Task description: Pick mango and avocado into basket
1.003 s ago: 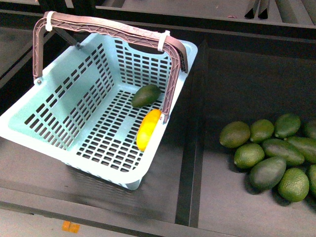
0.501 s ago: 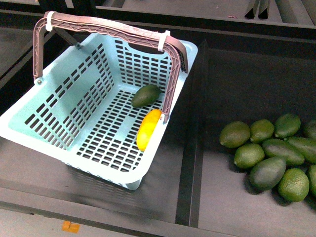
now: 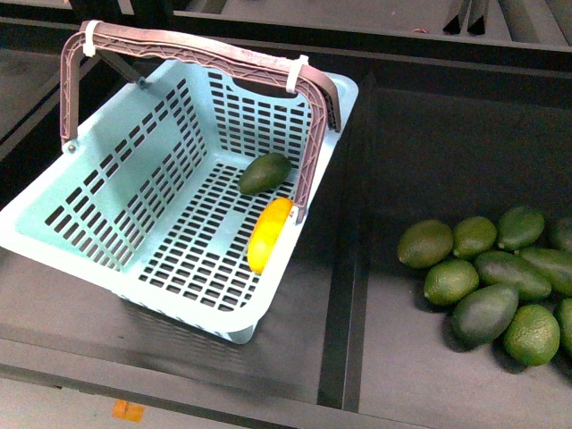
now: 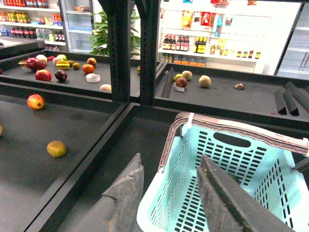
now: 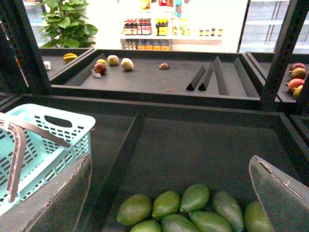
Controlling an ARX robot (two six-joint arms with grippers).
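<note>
The light teal basket stands tilted on the dark shelf at the left of the front view, its brown handle raised. Inside it lie the yellow mango and a dark green avocado, both against its right wall. Neither arm shows in the front view. My left gripper is open above the basket's near rim, nothing between its fingers. My right gripper is open wide above a pile of avocados, holding nothing. The basket shows at that view's edge.
Several loose avocados fill the right bin in the front view. A raised black divider separates that bin from the basket's. Farther shelves hold assorted fruit, and black posts rise behind the basket.
</note>
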